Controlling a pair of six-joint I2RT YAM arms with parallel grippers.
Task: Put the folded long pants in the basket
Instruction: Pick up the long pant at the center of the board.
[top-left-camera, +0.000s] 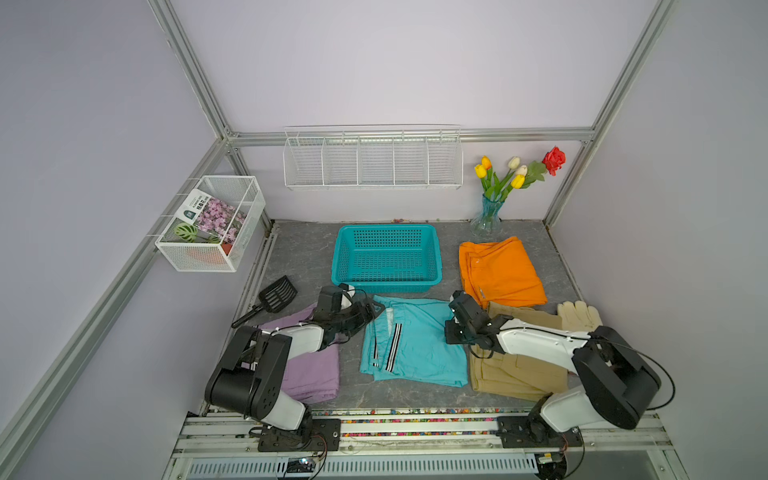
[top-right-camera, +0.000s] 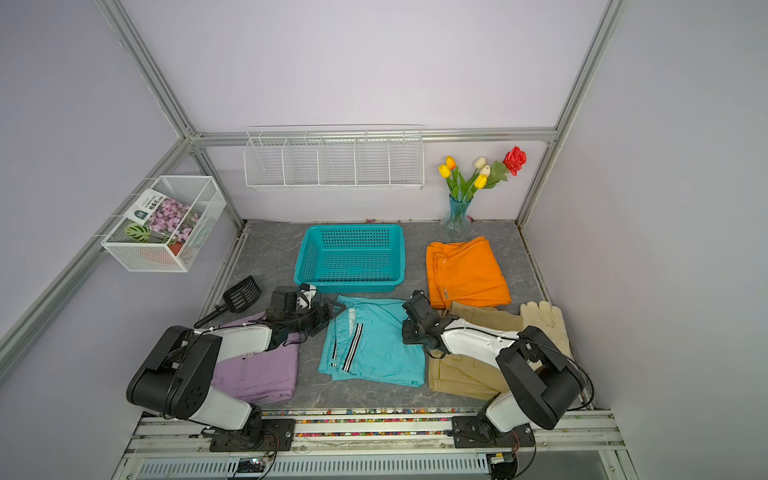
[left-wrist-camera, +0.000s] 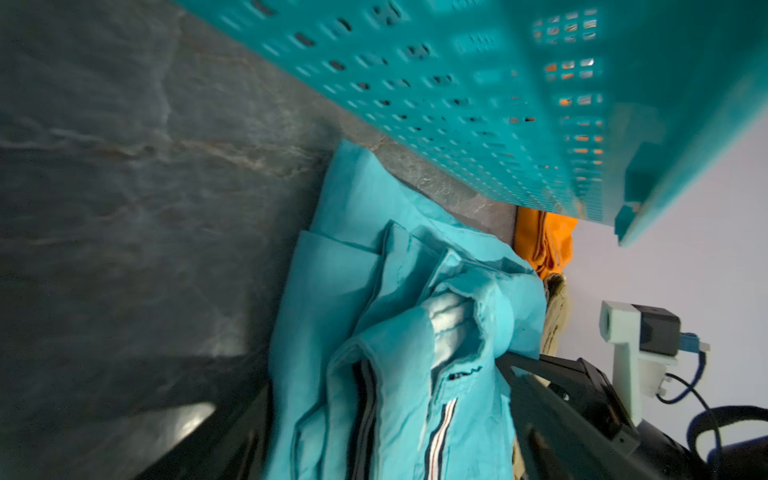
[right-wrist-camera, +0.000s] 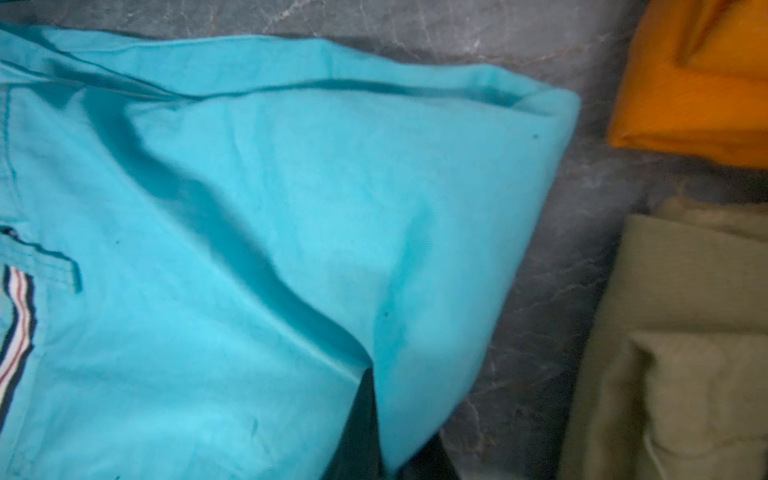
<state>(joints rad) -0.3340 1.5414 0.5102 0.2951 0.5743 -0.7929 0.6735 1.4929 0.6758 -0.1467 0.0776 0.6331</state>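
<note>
You're at the start: 0 of 4 in. The basket (top-left-camera: 433, 257) is empty, just past your L gripper (top-left-camera: 371, 311). The L jaws are spread wide w/ the edge of the teal pants (top-left-camera: 419, 345) between them, not pinched yet. The R gripper (top-left-camera: 451, 332) has its jaws pressed together at the other edge; it looks like they pinch the teal cloth. The lilac pants (top-left-camera: 311, 374) lie behind the L jaws. The khaki pants (top-left-camera: 511, 374) lie behind the R jaws, and the orange pants (top-left-camera: 503, 270) are just beyond them. All 4 are left to do.
</note>
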